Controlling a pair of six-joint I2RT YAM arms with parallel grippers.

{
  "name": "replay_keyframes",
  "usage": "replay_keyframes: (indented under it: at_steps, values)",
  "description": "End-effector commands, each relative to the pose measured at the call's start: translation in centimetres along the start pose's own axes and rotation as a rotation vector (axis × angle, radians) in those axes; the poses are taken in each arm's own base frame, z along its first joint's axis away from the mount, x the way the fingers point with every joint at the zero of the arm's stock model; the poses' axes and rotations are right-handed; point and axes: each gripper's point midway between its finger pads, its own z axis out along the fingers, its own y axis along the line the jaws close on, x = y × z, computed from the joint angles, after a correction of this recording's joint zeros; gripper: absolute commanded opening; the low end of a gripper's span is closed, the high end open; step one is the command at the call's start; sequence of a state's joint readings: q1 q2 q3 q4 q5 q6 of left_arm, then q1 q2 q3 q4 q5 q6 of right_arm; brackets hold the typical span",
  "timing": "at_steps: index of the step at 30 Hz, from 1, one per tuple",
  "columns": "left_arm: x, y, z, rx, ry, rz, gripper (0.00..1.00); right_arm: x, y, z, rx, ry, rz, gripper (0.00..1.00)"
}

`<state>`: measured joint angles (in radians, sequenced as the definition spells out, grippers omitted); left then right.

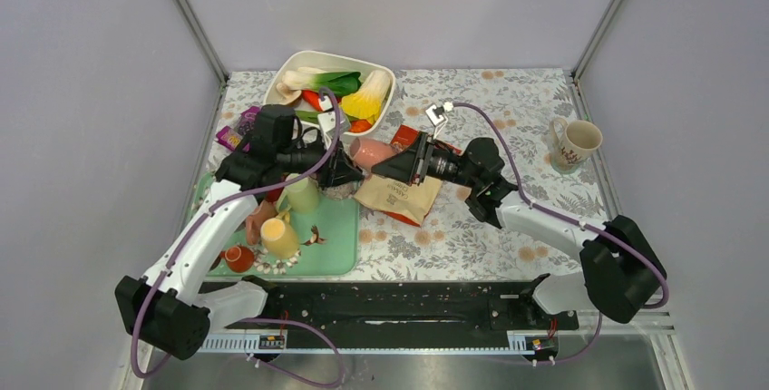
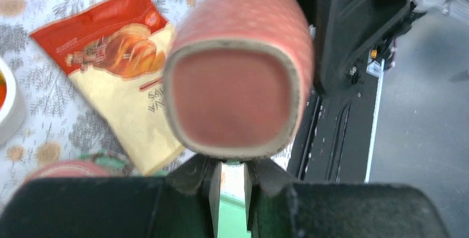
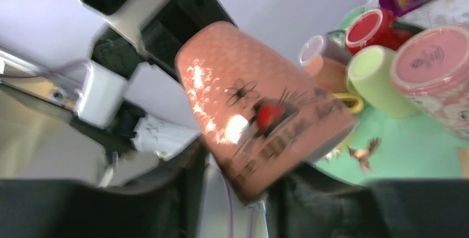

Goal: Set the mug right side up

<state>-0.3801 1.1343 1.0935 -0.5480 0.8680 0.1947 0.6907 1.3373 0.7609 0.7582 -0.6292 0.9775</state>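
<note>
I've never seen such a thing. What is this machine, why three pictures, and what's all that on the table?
Two robot arms are bolted to a table's edge. The wide picture comes from a camera overhead; the others from a camera on each wrist. The left gripper is at the end of a pink mug turned sideways, grip unclear; the right gripper is closing on it. Below lie a snack packet, a green tray of cups, a white tub of toy vegetables and an upright flowered mug.
</note>
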Motion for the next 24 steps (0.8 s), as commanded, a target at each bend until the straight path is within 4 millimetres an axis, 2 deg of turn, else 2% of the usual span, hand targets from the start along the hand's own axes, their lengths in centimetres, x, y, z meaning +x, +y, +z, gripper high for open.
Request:
replay_keyframes:
  at_steps: [1,2,3,4,6,7,8,10,11,13,14,18,20,24]
  values:
    - [-2.8,-2.0,-0.1,0.061,-0.072,0.081,0.00,-2.9,6.6,0.1,-0.227,-0.087,-0.086,0.24]
    - [-2.5,-1.7,-0.2,0.047,-0.059,0.089,0.00,-3.0,6.2,0.0,-0.201,-0.095,-0.117,0.11]
    - [-2.2,-1.3,-0.3,0.022,-0.043,0.105,0.04,-3.2,5.7,-0.1,-0.157,-0.095,-0.149,0.01]
    - [-1.8,-0.7,-0.5,-0.015,-0.024,0.115,0.31,-3.3,4.7,-0.3,-0.093,-0.089,-0.180,0.00]
    - [-1.0,0.6,-1.3,-0.111,0.014,0.143,0.72,-3.9,2.8,-1.5,0.053,-0.070,-0.273,0.00]
    - [-0.5,1.5,-1.7,-0.169,0.036,0.155,0.90,-4.5,1.8,-2.4,0.130,-0.053,-0.339,0.00]
    - [-0.2,2.2,-2.4,-0.228,0.053,0.178,0.98,-5.1,0.2,-3.8,0.243,-0.023,-0.380,0.00]
    - [0.5,3.3,-3.7,-0.325,0.096,0.222,0.99,-6.7,-3.4,-7.6,0.521,0.030,-0.493,0.00]
    - [0.9,3.8,-4.3,-0.369,0.118,0.241,0.99,-6.6,-5.7,-10.2,0.686,0.088,-0.516,0.00]
    - [1.8,4.4,-5.3,-0.426,0.152,0.271,0.99,-7.6,-8.9,-14.5,0.936,0.173,-0.576,0.00]
    - [2.3,4.7,-5.6,-0.445,0.165,0.280,0.99,-7.6,-10.8,-16.6,1.047,0.240,-0.571,0.00]
    - [4.5,5.0,-5.7,-0.458,0.209,0.285,0.99,-8.0,-16.3,-24.1,1.386,0.440,-0.468,0.00]
    - [5.4,5.0,-5.6,-0.455,0.226,0.281,0.99,-8.0,-18.7,-26.8,1.478,0.513,-0.381,0.00]
    - [7.0,5.2,-5.7,-0.451,0.274,0.293,0.99,-8.7,-22.3,-30.1,1.583,0.590,-0.271,0.00]
